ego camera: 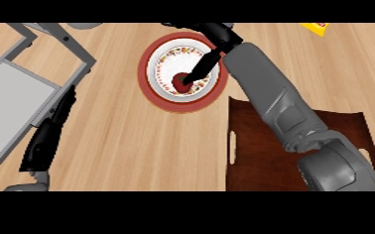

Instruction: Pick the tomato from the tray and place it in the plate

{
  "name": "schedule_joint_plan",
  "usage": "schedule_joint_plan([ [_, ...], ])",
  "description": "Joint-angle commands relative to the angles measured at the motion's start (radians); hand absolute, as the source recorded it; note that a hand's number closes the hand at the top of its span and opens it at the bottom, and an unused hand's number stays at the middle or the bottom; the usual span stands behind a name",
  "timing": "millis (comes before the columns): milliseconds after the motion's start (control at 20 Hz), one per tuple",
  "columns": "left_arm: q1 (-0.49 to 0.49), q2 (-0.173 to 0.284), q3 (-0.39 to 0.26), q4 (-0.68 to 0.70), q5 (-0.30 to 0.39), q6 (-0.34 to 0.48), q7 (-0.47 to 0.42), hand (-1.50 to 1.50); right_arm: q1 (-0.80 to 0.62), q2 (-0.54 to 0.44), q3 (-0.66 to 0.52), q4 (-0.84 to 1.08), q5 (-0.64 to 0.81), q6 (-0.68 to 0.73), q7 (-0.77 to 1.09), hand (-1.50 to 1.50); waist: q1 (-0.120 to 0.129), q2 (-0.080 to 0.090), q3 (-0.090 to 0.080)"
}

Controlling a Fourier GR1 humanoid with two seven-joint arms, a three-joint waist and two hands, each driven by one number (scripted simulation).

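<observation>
Tomato [179, 81] is sitting on the white middle of the plate [155, 62], right under the fingertips of your right robot hand [207, 65], so the carry part looks basically done to me. You've got the right arm stretched out long over the dark brown tray [253, 144], which now lies back toward the robot from that robot hand, with nothing on the bare part I can see. The fingers run down to the tomato and touch it on its far side, but I honestly cannot tell if they're curled round it or already slack, since the hand's own bulk covers the contact. My guess is it's hovering low like that so the tomato doesn't roll once you let go; the plate's raised red rim should help keep it in. If it's still held, you only need to ease off and lift straight up, and I'd watch for the fingers nudging it on the way out. Your left robot hand [44, 141] rests at the lower left edge of the view, well away from the plate, fingers straight, out of the way beside a grey metal frame [36, 89] on the wooden desk [117, 144]. A yellow corner [315, 27] pokes in beyond the right robot hand, top right; no readable writing or brand anywhere.
</observation>
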Motion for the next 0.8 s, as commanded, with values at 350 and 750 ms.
schedule_joint_plan([
  [350, -0.021, -0.003, -0.006, -0.025, -0.007, 0.003, 0.007, 0.0, 0.039, -0.201, -0.143, 0.011, -0.138, 0.226, -0.042, -1.5, 0.026, 0.03, 0.003],
  [750, -0.023, 0.0, -0.012, -0.038, 0.003, -0.017, -0.004, 0.0, 0.055, -0.282, -0.143, -0.018, -0.134, 0.277, -0.087, -1.5, 0.065, 0.042, 0.004],
])
